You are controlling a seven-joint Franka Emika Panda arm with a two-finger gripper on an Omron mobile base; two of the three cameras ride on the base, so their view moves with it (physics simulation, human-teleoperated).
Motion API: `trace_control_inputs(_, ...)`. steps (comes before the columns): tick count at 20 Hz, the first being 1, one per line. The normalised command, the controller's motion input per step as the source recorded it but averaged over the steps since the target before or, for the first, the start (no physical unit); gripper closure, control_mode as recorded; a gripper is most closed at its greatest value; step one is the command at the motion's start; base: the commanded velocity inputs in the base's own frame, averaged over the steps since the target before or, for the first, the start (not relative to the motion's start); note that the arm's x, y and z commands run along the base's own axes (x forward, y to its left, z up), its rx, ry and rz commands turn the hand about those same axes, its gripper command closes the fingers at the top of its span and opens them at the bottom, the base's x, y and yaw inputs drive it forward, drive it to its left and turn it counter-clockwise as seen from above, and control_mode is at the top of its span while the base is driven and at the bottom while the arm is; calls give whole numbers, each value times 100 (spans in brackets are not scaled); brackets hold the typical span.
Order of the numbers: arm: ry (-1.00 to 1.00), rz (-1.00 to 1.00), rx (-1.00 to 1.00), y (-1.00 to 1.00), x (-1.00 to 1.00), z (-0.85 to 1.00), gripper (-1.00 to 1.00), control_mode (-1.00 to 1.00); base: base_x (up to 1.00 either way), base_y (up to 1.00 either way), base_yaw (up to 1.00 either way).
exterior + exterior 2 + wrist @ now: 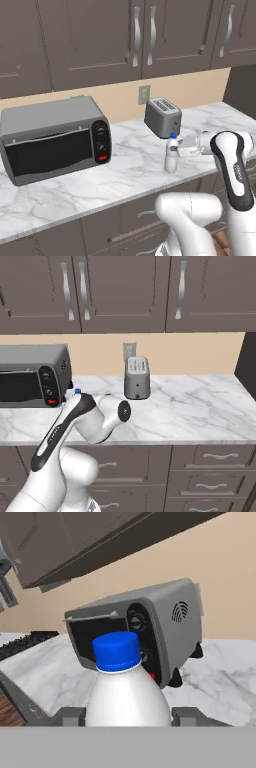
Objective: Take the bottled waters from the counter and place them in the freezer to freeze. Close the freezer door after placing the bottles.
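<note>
Already the tool [128, 714] clamps the whitish bottle [171, 156] near the counter's [125, 165] front edge; lifting carelessly could let the smooth plastic slip.

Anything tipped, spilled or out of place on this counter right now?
Nothing stands out. The whitish bottle stands upright between the hand's fingers on the marble counter; toaster oven and toaster sit squarely, no spills.

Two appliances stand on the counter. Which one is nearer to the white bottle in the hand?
The toaster, the small silver one just behind the bottle. The toaster oven stands farther along the counter.
</note>
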Motion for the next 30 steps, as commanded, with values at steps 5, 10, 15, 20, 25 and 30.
trace_control_inputs(5,-27,19,3,9,-56,24,100,-100,0,0,0)
trace_control_inputs(10,-26,14,0,0,-24,12,100,-100,0,0,0)
trace_control_inputs(15,-7,4,0,0,-9,20,100,-100,0,0,0)
trace_control_inputs(20,0,1,0,0,-19,16,100,-100,0,0,0)
trace_control_inputs(25,8,0,0,0,-20,20,100,-100,0,0,0)
trace_control_inputs(30,6,0,-1,0,-31,19,100,-100,0,0,0)
